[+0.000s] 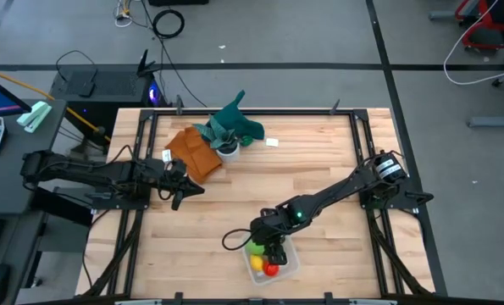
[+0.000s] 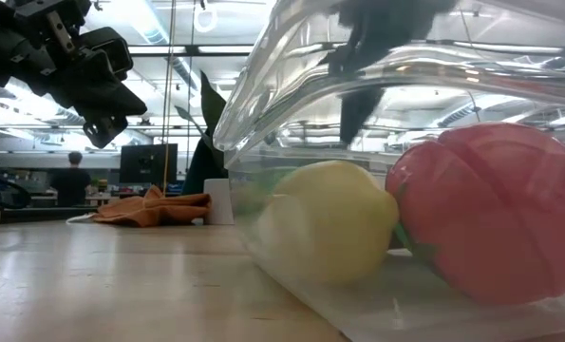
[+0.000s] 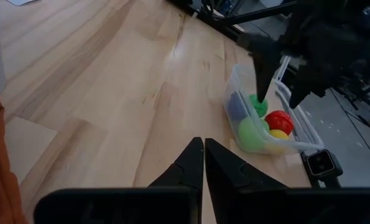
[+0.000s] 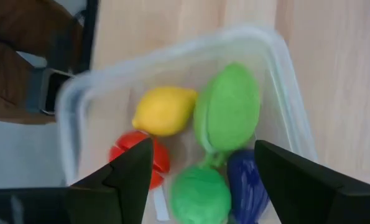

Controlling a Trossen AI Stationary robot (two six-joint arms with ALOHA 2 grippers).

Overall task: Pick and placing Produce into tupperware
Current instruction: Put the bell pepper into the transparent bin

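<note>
While I hung over the tupperware, this was how the job stood, by my reckoning.

Right end effector (image 4: 197,180): mine, spread wide and holding nothing, poised directly above the tupperware (image 1: 290,264) at about 6 o'clock on the desk (image 1: 319,161).

Tupperware contents: yellow piece (image 4: 164,111), red piece (image 4: 135,155), large green piece (image 4: 229,106), smaller green piece (image 4: 200,193) and purple piece (image 4: 250,186) all lay inside, crowded together and touching.

Done: all five produce pieces sat within the clear walls; I judged the placing finished.

Left to do: nothing loose showed on the bare wood in the high view, so I judged only a withdrawal remained.

Left end effector (image 3: 203,163): fingers pressed together on nothing, waiting near 9 o'clock, well apart from the container.

Bystanders: orange-brown cloth (image 1: 194,152) and white pot (image 1: 228,151) with teal leaves lay near 11 to 12 o'clock, untouched.

Risk, as I judged it: lifting away carelessly could have nudged the light container.
</note>
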